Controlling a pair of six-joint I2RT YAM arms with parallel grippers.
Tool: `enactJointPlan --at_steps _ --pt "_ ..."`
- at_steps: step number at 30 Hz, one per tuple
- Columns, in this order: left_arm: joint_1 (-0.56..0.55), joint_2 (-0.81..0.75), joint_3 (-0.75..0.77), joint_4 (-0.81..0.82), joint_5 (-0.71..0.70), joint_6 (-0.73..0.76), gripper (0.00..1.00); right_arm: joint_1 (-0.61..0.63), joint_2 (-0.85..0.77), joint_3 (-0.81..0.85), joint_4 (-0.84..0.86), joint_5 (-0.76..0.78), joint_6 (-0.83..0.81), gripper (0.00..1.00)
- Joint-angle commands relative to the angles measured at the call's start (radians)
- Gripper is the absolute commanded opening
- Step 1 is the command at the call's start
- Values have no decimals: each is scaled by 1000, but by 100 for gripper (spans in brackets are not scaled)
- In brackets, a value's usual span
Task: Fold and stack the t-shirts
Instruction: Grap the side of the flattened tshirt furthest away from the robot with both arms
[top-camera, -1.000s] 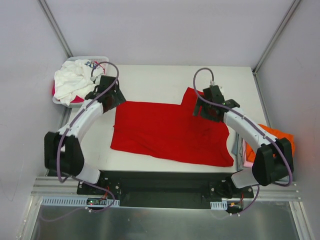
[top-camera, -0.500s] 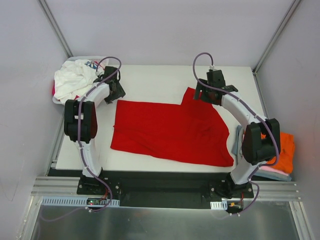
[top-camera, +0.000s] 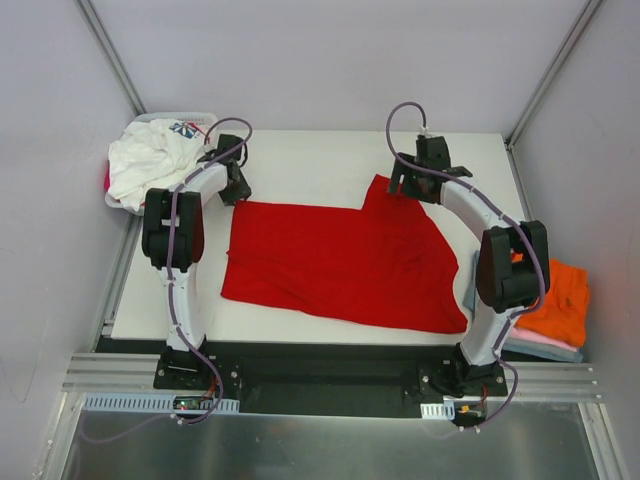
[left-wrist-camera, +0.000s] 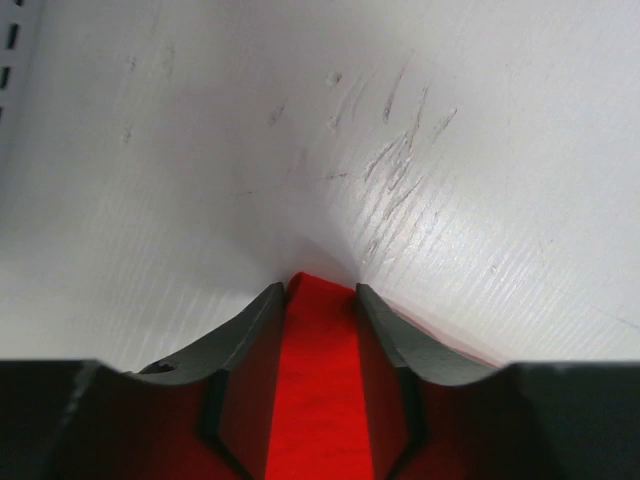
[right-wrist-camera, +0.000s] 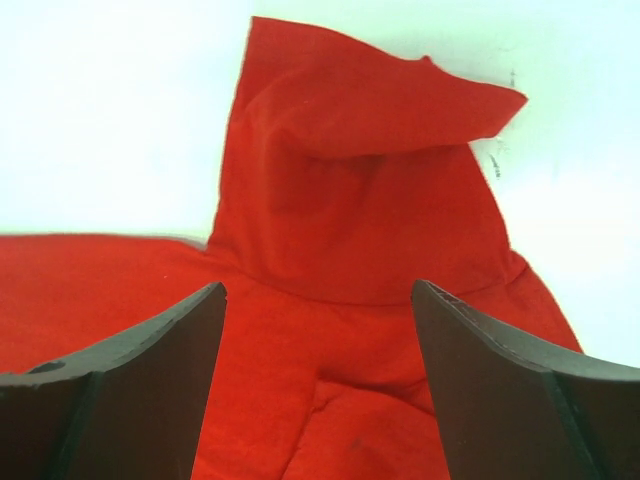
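The red t-shirt (top-camera: 340, 265) was met by only the left claw at its far edge. The left gripper (left-wrist-camera: 318, 290) stood with its jaws narrowly parted astride the shirt's far-left corner, red cloth filling the gap. From the wrist view I could not tell whether the pads actually bore on the cloth. The right gripper (right-wrist-camera: 318, 285) was spread wide and empty, low over the far-right part of the shirt, with the sleeve (right-wrist-camera: 370, 110) just beyond its fingertips.

Outward from there, the shirt lay opened out and mostly flat at the middle of the table (top-camera: 300, 160), not yet folded. A white t-shirt (top-camera: 150, 160) was heaped in the basket (top-camera: 118, 203) at the far left. An orange t-shirt (top-camera: 555, 300) lay at the right edge on top of other cloth.

Judgement: the step in hand was taking hold of the far edge for a first fold. The next move called for both claws to close on cloth, then lift together and carry that edge toward the near hem, evenly.
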Motion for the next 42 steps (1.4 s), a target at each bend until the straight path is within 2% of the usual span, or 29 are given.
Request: enactJointPlan --at_steps 1,6,16,23,27,30,33,35,37,38,42 --pt "-3 8 28 -4 36 35 31 -26 24 60 34 -23 3 79" --pt "-3 12 25 -4 32 74 0 -57 98 113 15 -11 0 79" --pt "-11 -61 -9 -4 36 112 0 -127 306 314 -46 68 3 78" --pt "-28 -80 -18 -4 50 114 0 -169 410 435 -117 43 37 71" --pt "-31 -86 -21 -4 56 112 0 -167 435 443 -150 25 49 66" --pt "-31 -92 -19 -4 59 110 0 -169 452 454 -178 9 56 57" --pt "-32 -101 -22 -4 55 110 0 -169 453 446 -184 -5 65 40" --pt "-32 -107 -22 -5 53 115 0 -169 444 442 -187 -3 69 27" --pt "-32 -112 -21 -4 50 117 0 -169 435 439 -189 9 74 7" --pt "-32 -113 -19 -5 50 117 0 -169 426 442 -192 17 74 3" --pt "-32 -124 -16 -5 30 123 0 -172 384 440 -197 49 77 1"
